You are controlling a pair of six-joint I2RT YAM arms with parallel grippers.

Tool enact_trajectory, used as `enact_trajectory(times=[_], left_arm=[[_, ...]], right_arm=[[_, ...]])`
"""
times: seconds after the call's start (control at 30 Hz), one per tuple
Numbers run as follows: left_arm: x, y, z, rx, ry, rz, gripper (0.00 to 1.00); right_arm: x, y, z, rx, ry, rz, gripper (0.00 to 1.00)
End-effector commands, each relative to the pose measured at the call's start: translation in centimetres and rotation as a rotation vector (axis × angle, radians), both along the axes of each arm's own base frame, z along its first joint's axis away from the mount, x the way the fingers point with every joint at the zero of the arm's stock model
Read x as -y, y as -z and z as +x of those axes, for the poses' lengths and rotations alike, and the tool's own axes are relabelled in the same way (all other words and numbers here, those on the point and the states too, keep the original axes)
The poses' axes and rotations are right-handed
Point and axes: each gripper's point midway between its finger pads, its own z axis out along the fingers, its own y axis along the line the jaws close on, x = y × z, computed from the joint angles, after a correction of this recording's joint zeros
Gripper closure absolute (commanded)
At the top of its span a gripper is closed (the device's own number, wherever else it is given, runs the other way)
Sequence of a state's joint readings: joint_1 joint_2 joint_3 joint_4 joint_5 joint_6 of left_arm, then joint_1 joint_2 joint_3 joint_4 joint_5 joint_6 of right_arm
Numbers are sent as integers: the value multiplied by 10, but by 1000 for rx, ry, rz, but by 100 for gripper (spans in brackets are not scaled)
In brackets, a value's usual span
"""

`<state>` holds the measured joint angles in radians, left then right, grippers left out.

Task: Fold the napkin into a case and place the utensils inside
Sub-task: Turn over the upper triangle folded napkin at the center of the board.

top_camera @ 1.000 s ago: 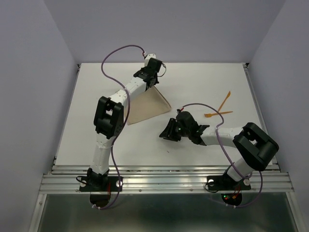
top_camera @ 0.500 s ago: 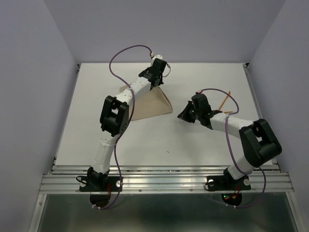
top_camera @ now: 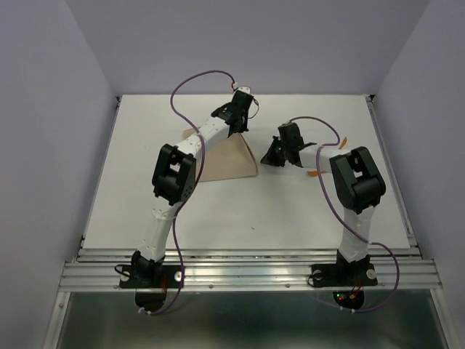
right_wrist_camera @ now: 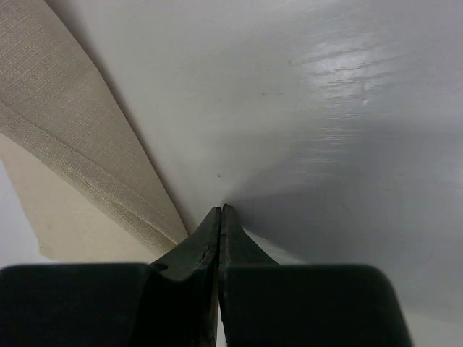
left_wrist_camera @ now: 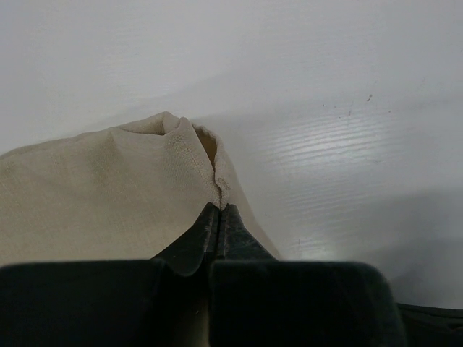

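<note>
We are folding the napkin [top_camera: 227,161] in the middle of the table [top_camera: 145,145]. Our left gripper [left_wrist_camera: 219,211] is pinching its far corner tight. Our right gripper [right_wrist_camera: 220,211] is closed on nothing, just beside the napkin. Next it probably needs opening to grab an edge.

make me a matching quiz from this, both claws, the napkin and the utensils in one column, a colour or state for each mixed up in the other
Column one
1. left claw
2. right claw
3. napkin
4. utensils

Column two
a. orange and thin, lying loose, held by nothing
b. tan, one corner pinched
c. shut on a cloth corner
d. shut on nothing, just beside the cloth's edge

Pairs: 1-c, 2-d, 3-b, 4-a
</note>
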<state>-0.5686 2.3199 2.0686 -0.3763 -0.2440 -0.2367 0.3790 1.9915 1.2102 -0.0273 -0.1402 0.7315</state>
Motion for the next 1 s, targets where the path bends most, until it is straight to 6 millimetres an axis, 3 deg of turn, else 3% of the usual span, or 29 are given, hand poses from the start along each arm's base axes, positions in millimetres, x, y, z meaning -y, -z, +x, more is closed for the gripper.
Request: enact_trajectory(times=[0.0, 0.2, 0.27, 0.43, 0.5, 0.6, 0.67, 0.7, 0.8, 0.83, 0.97], left_arm=[[3, -37, -9, 40, 46, -10, 100], [8, -36, -20, 7, 78, -7, 100], [10, -36, -24, -3, 86, -11, 100], [19, -37, -38, -23, 115, -23, 100], [24, -40, -42, -28, 131, -34, 100], [34, -39, -48, -41, 151, -39, 100], [43, -40, -53, -49, 165, -41, 100], [46, -33, -54, -61, 169, -34, 100], [58, -25, -58, -82, 185, -41, 100], [62, -26, -59, -83, 185, -52, 100], [78, -18, -63, -112, 191, -74, 100]], right_arm=[[-16, -4, -1, -1, -79, 50, 99], [-48, 0, -30, -33, -163, 79, 99], [-61, -8, -37, -14, -182, 111, 99], [-78, -11, -61, -27, -218, 161, 99], [-75, -12, -67, -44, -199, 172, 99], [-54, -2, -74, -70, -105, 113, 99], [-29, -7, -70, -59, -12, 84, 99], [-16, 3, -80, -84, 15, 64, 98], [17, -5, -82, -60, 107, 38, 97], [30, 3, -92, -71, 134, 9, 97], [56, -14, -107, -21, 183, -44, 93]])
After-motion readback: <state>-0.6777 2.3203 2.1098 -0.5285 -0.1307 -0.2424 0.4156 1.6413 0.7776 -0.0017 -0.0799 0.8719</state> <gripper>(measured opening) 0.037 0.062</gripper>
